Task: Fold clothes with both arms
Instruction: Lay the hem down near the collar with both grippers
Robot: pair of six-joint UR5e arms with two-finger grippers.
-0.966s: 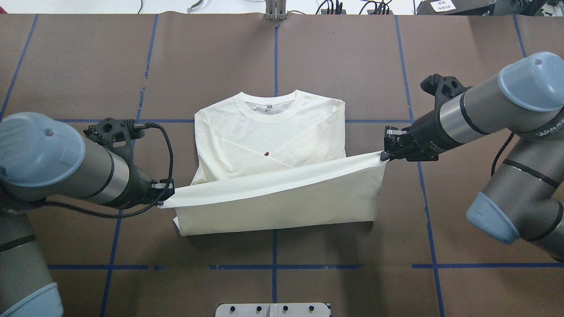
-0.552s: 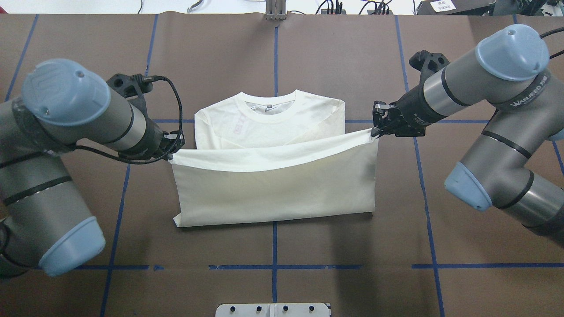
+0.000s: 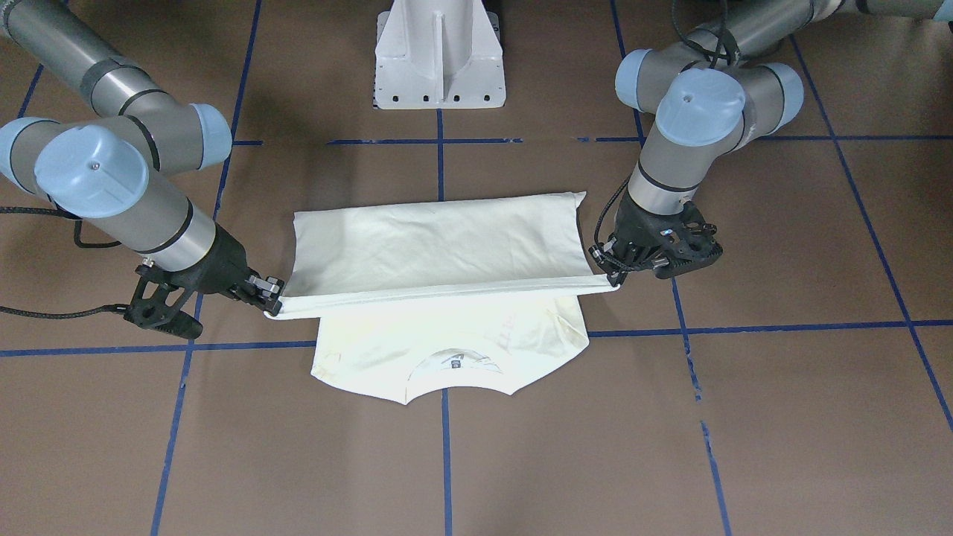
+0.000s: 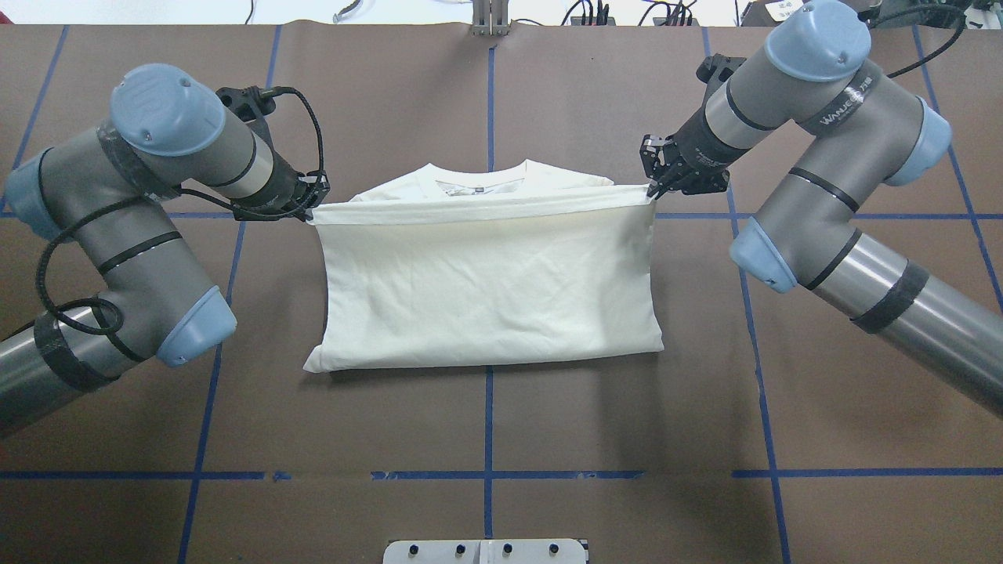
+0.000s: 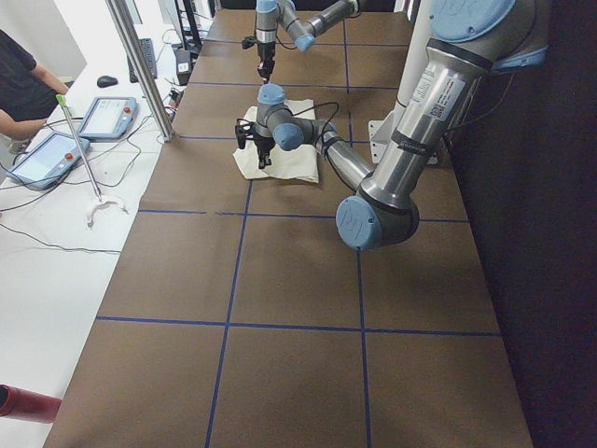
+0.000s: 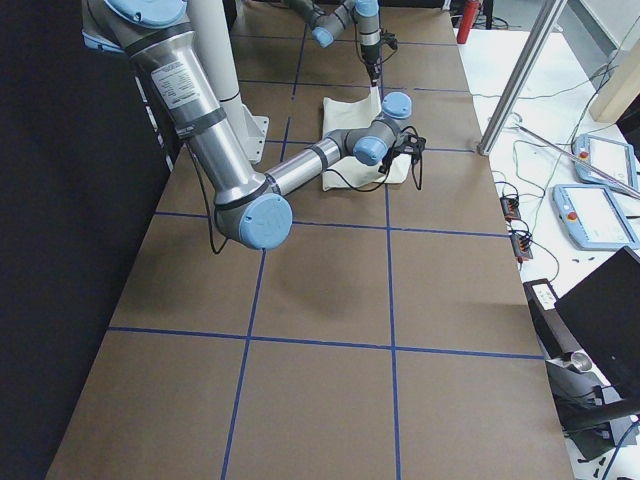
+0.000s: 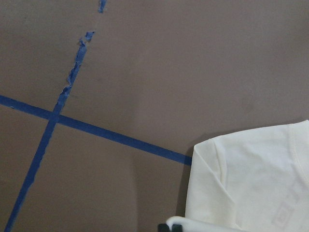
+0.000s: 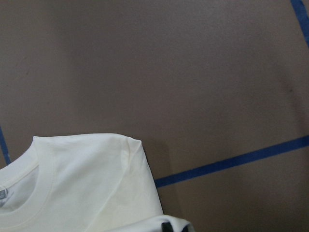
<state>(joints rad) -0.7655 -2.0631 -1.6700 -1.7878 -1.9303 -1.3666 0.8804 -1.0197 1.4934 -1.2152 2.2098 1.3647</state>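
Shows the T-shirt (image 4: 486, 290) doubled on the table (image 4: 486, 102), crease nearest. Holds its hem (image 4: 478, 210) taut between left gripper (image 4: 312, 210) and right gripper (image 4: 650, 186), both clenched on corners. Reaches almost to the collar (image 4: 423, 174) now, up from mid-chest; probably leaves only lowering, release.

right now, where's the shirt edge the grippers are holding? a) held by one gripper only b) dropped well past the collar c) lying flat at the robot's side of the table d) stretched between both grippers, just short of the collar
D: the T-shirt has its edge pulled taut from the left gripper to the right gripper, with the collar showing just beyond it in the overhead view.
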